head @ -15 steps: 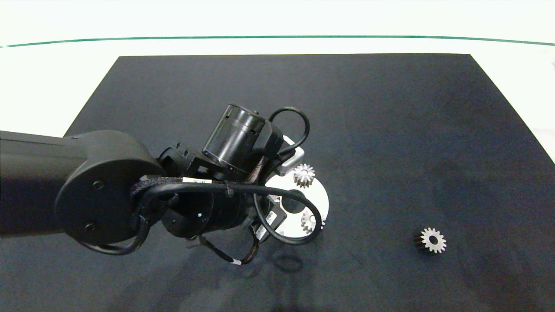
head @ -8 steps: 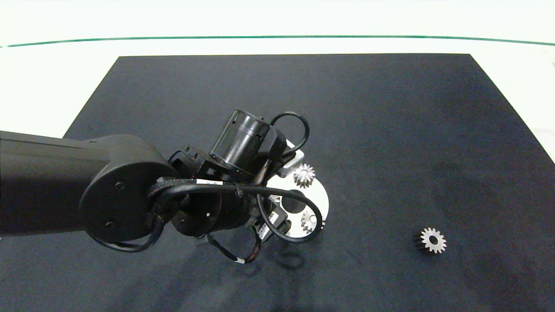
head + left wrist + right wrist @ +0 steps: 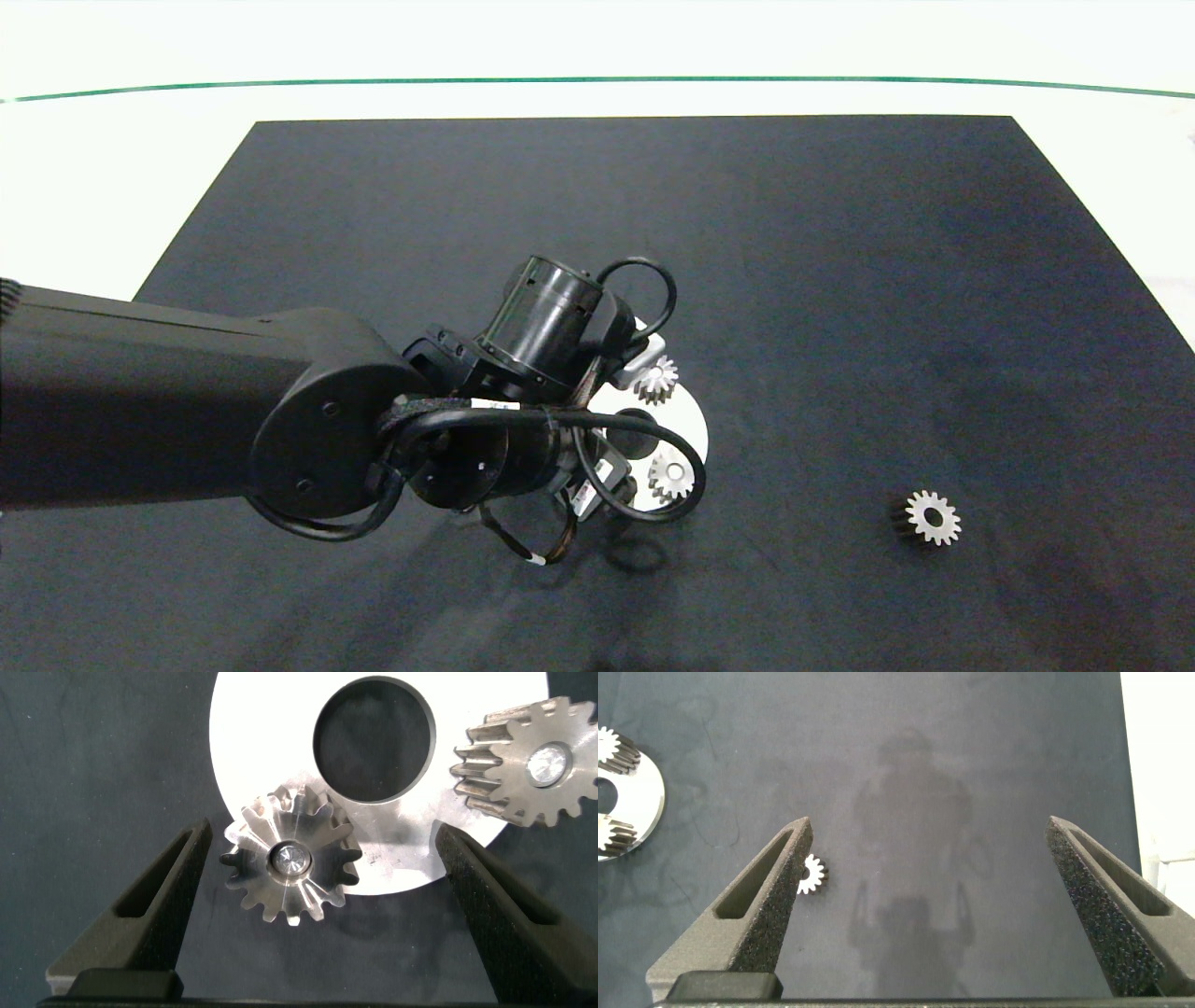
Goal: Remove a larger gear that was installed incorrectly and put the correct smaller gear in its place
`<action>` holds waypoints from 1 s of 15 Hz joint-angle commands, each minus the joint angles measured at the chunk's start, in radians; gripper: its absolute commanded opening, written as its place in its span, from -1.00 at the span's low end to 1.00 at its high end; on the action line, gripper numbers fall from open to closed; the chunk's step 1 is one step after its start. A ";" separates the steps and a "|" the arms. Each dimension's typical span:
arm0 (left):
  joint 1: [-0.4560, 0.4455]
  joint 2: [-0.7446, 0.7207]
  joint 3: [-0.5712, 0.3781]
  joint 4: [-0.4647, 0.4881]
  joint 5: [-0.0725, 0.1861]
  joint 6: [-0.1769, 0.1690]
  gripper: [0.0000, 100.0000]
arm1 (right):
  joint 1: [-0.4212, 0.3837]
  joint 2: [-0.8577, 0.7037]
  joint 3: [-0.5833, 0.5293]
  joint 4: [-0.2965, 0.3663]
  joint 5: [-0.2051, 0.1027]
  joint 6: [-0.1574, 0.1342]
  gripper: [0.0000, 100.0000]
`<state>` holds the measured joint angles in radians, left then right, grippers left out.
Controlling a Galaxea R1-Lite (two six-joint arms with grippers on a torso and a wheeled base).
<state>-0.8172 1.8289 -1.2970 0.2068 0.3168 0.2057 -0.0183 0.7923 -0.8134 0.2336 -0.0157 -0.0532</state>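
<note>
The left hand (image 3: 322, 882) hung low over the round silver plate (image 3: 271, 728) near the middle of the dark mat (image 3: 840, 280) on the worktop. Its two grey fingers (image 3: 159, 901) stood wide apart, one on either side of the larger gear (image 3: 291, 859), with a clear gap between each finger and the teeth, so it had hold of nothing. That gear sat on a peg at the plate's edge, its teeth overhanging onto the mat, just beside the big round hole (image 3: 374, 735) in the plate. In the head view the arm and its cables hid this gear.

Two more gears sat on the plate, each with a peg filling its bore: one (image 3: 657, 379) at the far edge by the wrist, the other (image 3: 671, 476) at the near edge behind a loop of black cable (image 3: 644, 425).

The smaller gear (image 3: 931, 518) lay well apart from the plate, toward the right side of the mat, flat with its bright face and open bore showing.

The right hand (image 3: 948, 915) was held high above the mat on that side, fingers spread wide and empty; the smaller gear (image 3: 812, 874) showed below it, close to one finger in that view.
</note>
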 commanded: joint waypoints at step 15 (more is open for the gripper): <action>0.016 0.006 0.001 0.002 0.002 0.004 0.51 | -0.006 0.001 -0.003 0.001 -0.001 0.000 1.00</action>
<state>-0.8009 1.8353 -1.2964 0.2077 0.3170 0.2091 -0.0245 0.7921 -0.8157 0.2332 -0.0164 -0.0532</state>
